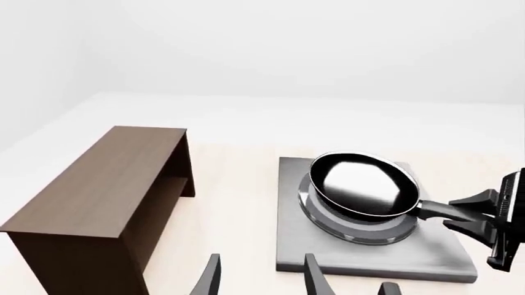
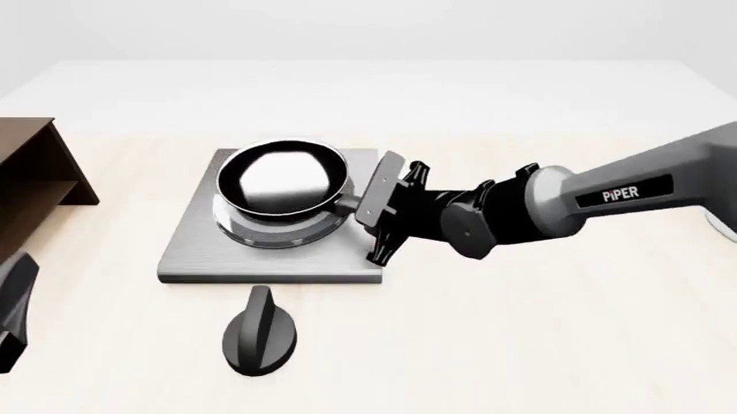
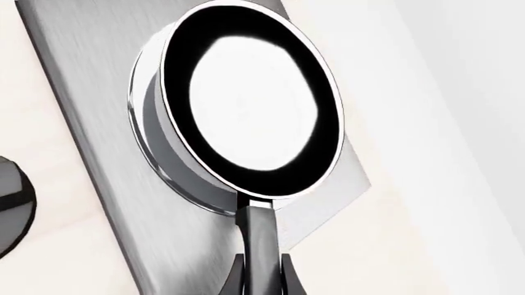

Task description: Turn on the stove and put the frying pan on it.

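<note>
Front view: your right end effector point(image 2: 371, 210) pinches the pan point(image 2: 282, 179) handle, pan on the burner point(image 2: 280, 226); let go next; left end effector point(image 1: 262, 279) spread

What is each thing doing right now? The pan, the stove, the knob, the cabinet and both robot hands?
Frying pan: on the burner, handle held.
Stove: flat on the table; on or off cannot be told.
Knob: on the table in front of the stove, untouched.
Cabinet: standing, open side showing a shelf.
Right gripper: shut on the pan handle.
Left gripper: open, holding nothing.
</note>
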{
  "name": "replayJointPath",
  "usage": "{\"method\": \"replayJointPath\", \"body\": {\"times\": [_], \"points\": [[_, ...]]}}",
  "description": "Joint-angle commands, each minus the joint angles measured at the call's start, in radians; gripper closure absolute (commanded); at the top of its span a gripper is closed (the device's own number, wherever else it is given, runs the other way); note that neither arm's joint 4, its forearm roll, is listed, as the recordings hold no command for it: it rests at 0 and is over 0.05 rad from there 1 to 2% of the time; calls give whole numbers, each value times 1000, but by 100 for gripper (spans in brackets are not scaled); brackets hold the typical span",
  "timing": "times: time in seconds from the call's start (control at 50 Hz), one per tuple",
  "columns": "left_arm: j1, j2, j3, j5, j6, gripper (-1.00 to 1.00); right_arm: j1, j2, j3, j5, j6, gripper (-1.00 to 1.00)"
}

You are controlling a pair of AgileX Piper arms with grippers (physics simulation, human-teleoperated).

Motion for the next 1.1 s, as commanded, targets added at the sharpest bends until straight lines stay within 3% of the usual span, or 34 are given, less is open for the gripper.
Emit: {"method": "replayJointPath", "body": {"times": [0.02,0.2,0.22,0.4,0.48,0.58,0.6,0.68,0.7,0.76,0.78,0.82,0.9,0.92,0.94,0.96,0.98,1.0,1.04,1.08,1.1], "points": [[0,0,-17,16,-3,-100,9,19,-1,-26,-2,100],[0,0,-22,23,-3,-100,22,50,-4,-5,-15,100],[-1,0,-21,23,-3,-100,23,41,-4,1,-11,-100],[-3,0,-8,14,-3,-100,41,-117,-28,120,31,-100],[-5,0,2,7,-6,-100,85,-164,-25,198,63,-100],[-9,0,4,7,-5,-100,115,-216,25,220,61,-100],[-9,0,4,6,-4,-100,131,-242,21,247,84,-100],[-9,0,7,4,-4,-100,113,-306,60,237,43,-100],[-11,0,10,2,-2,-100,126,-335,54,272,68,-100],[-11,0,10,1,-1,-100,128,-400,86,274,66,-100],[-11,0,-10,21,-2,-100,123,-431,107,262,51,-100],[-9,0,-8,16,-4,-100,123,-532,129,272,96,-100],[-4,0,-20,28,-8,-100,99,-672,200,252,117,-100],[-3,0,-18,27,-9,-100,99,-708,214,255,137,-100],[-2,0,-13,21,-6,-100,87,-841,281,254,173,-100],[-2,0,-13,21,-6,-100,87,-842,282,255,173,-100],[-2,0,-14,21,-6,-100,81,-894,302,266,216,-100],[-2,0,-17,24,-5,-100,71,-945,326,274,249,-100],[-1,0,-26,31,-5,-100,25,-1068,416,253,230,-100],[2,0,-32,37,-6,-100,-15,-1177,471,269,290,-100],[2,0,-27,32,-6,-100,-53,-1303,535,266,282,-100]]}}
